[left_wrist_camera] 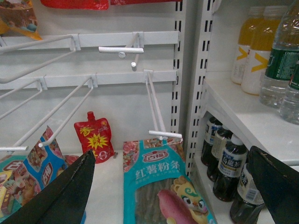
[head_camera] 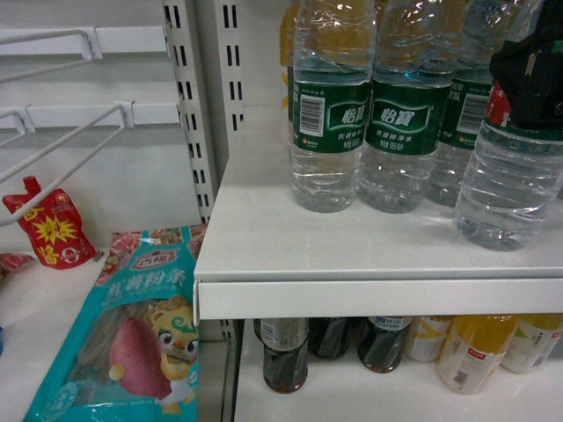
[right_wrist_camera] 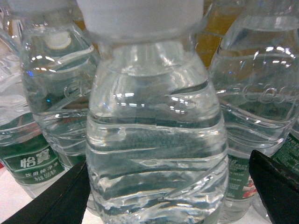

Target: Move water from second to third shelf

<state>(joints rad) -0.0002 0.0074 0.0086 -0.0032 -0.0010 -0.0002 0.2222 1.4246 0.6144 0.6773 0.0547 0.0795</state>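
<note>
Several water bottles with green labels stand on the white shelf point(head_camera: 352, 255). The front right water bottle point(head_camera: 510, 185) stands apart from the row, nearer the shelf edge. My right gripper point(head_camera: 528, 70) is at its upper part, a black mass covering the label. In the right wrist view this bottle point(right_wrist_camera: 154, 140) fills the frame between the fingers of the right gripper point(right_wrist_camera: 168, 161), which is open. The left finger lies close to the bottle and the right finger point(right_wrist_camera: 275, 186) stands off with a gap. My left gripper point(left_wrist_camera: 173, 151) is open and holds nothing.
More water bottles point(head_camera: 327, 114) stand in a row behind. Dark drink bottles point(head_camera: 286, 352) and yellow drinks point(head_camera: 475, 352) fill the shelf below. To the left are wire hooks point(head_camera: 79, 132), a red pouch point(head_camera: 48, 224) and a teal snack packet point(head_camera: 132, 343).
</note>
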